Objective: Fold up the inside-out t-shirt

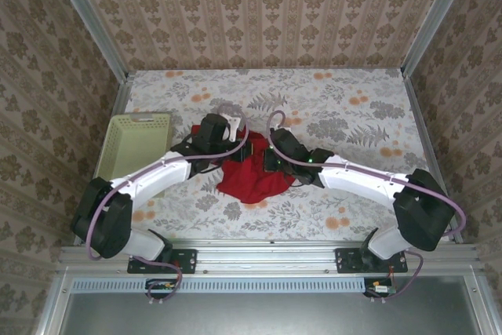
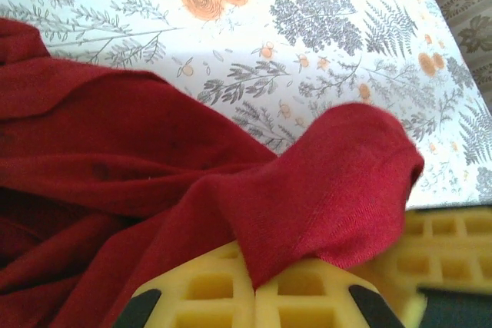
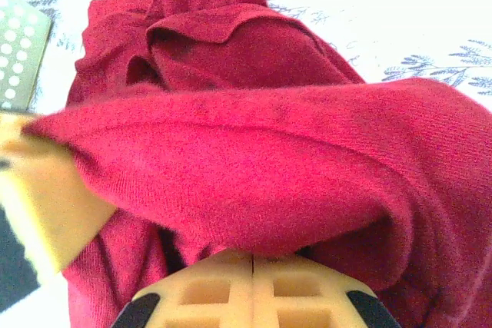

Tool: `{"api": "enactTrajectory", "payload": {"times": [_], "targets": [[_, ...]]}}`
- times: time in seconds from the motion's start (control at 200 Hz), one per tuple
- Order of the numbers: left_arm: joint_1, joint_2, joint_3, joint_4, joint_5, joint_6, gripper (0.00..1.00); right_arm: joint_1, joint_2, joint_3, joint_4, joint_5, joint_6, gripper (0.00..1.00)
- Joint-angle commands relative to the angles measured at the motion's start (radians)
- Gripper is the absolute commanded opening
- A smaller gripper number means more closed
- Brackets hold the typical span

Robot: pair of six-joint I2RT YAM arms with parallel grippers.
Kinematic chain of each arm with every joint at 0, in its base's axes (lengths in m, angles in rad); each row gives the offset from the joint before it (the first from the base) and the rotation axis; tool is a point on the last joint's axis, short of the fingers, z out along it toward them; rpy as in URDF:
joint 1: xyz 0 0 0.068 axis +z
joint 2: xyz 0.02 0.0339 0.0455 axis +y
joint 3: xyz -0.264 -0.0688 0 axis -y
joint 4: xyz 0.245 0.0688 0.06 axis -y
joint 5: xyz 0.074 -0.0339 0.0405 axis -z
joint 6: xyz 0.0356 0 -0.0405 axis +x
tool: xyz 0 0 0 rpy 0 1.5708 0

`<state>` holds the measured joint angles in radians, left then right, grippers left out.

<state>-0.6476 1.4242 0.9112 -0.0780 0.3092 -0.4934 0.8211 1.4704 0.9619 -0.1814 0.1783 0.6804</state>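
Task's barely begun, by my read. The inside-out t-shirt (image 1: 255, 182) is a crumpled red heap at mid-frame in the top view, w/ no flat panel and no fold visible. You can't tell sleeves from hem in that bunch.

Left gripper (image 2: 257, 282): fingers pressed together w/ a flap of red cloth pinched between them. Right gripper (image 3: 252, 266): fingers closed too, cloth draped over the tips, so it looks clamped on the shirt as well. Both meet at the heap's upper edge.

Left to do, prob.: spread it flat, then every fold.

Surface: table (image 1: 353, 115) w/ pale floral cover, orange blooms and grey ferns. Pale green basket (image 1: 110, 143) sits at left, apart from the shirt. Wallpapered walls (image 1: 259, 13) on three sides, and a metal rail (image 1: 267, 249) along the bottom.
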Motion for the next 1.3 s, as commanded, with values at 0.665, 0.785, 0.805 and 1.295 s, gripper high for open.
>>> {"api": "enactTrajectory", "payload": {"times": [0.665,0.785,0.805,1.295], "targets": [[0.049,0.279,0.322,-0.303,0.016,0.074,0.0,0.06,-0.428,-0.364,0.062,0.08,-0.13,0.14],[0.012,0.252,0.293,-0.281,0.028,0.087,0.0,0.019,-0.397,-0.311,-0.006,0.014,-0.14,0.32],[0.008,0.248,0.288,-0.272,0.031,0.084,0.0,0.015,-0.393,-0.297,-0.017,0.005,-0.146,0.36],[-0.026,0.17,0.223,-0.203,0.05,0.044,0.0,0.017,-0.139,-0.017,-0.166,-0.041,-0.106,0.54]]}}
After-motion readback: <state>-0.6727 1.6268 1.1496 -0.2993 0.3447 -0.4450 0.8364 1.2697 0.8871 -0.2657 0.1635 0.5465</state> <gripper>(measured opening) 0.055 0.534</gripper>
